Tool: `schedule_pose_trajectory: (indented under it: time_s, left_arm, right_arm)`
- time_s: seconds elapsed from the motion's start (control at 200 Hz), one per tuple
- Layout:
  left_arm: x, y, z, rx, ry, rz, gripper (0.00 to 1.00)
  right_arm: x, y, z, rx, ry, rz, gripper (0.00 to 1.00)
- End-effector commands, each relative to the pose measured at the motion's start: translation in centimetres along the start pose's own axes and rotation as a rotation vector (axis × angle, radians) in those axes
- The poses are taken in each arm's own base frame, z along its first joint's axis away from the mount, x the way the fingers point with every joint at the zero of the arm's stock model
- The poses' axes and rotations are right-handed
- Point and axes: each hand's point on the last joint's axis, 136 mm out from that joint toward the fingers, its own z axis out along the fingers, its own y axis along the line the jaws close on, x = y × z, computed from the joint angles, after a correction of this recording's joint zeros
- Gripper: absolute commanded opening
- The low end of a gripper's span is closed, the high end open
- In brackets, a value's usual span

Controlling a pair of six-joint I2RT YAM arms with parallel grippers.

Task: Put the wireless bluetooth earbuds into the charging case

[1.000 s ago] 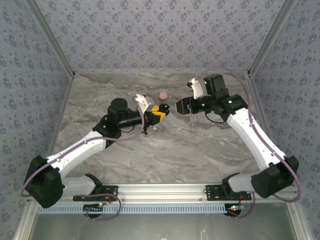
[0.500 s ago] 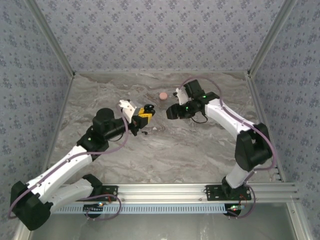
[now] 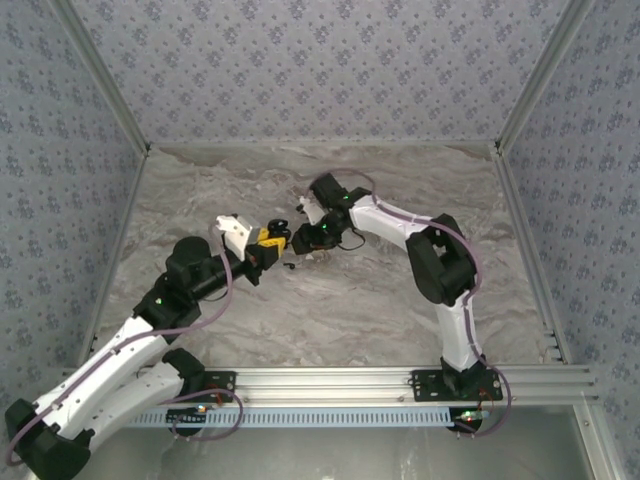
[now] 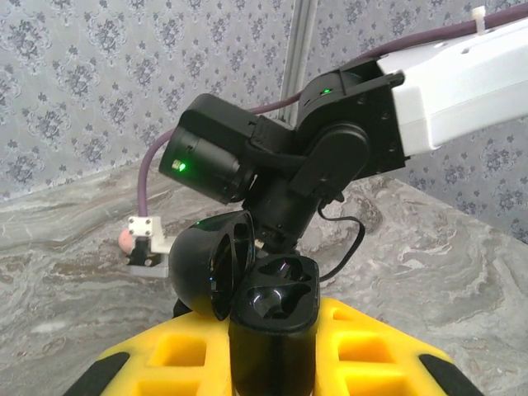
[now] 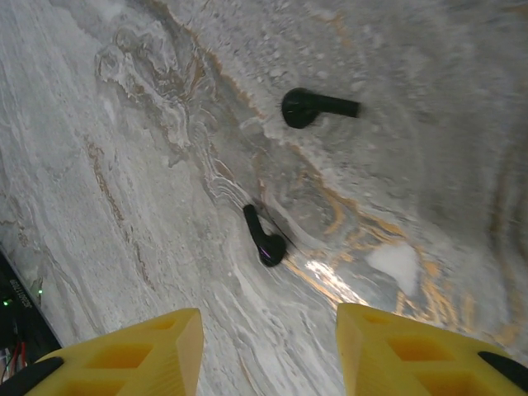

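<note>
The black charging case (image 4: 272,330) stands upright between the yellow fingers (image 4: 165,359) of my left gripper (image 4: 272,359), which is shut on it. Its lid (image 4: 202,264) is swung open to the left and both sockets look empty. Two black earbuds lie on the marble table: one (image 5: 264,237) just ahead of my right gripper (image 5: 268,326), the other (image 5: 318,106) farther off. The right gripper's jaws are open above the table with nothing between them. From above, the left gripper (image 3: 268,240) and right gripper (image 3: 305,238) nearly face each other at mid table.
The right arm's black wrist (image 4: 289,157) hangs close in front of the case. A small pink round piece (image 4: 124,239) lies behind it on the marble table (image 3: 380,300). Patterned walls close in the table at the back and both sides.
The right arm has swung left and down over the earbuds, and its jaws have narrowed. The left arm has drawn back toward the near left, still holding the case.
</note>
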Motion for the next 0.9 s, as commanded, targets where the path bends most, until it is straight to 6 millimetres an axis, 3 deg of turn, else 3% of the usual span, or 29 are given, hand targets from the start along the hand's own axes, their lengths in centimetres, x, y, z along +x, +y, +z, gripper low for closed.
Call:
schedule_pose_trajectory:
  time_s: [0.0,0.29,0.895]
  left_arm:
    - [-0.7,0.3,-0.8,-0.027,-0.024,-0.01,0.14]
    - [-0.9,0.3,-1.3,-0.029,-0.035,-0.008,0.14]
    - [-0.9,0.3,-1.8,-0.037,-0.04,-0.004,0.15]
  right_arm:
    - [0.8,0.6,1.1,0.017,0.058,-0.014,0.46]
    - [1.6,0.3,3.2,0.098,0.114,-0.058,0.44]
    - [1.7,-0.1,5.5,0.176,0.172,-0.098,0.43]
